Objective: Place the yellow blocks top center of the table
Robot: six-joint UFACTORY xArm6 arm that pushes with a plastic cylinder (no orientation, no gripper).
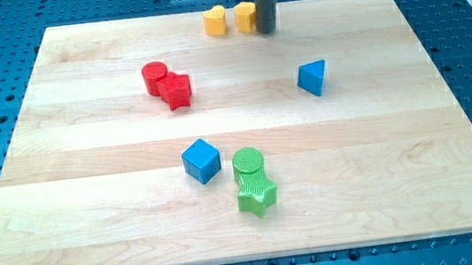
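Camera view shows our wooden surface (401, 176) filling the frame, the two yellow blocks (230, 19) at its top centre, side by side with a small gap between them. Our tool has no jaws to part or close: our tip (267, 31) rests against the right-hand yellow block (245, 16), probably having pushed the pair closer together. The pair's long axis runs left to right along the top edge. The task looks nearly finished.
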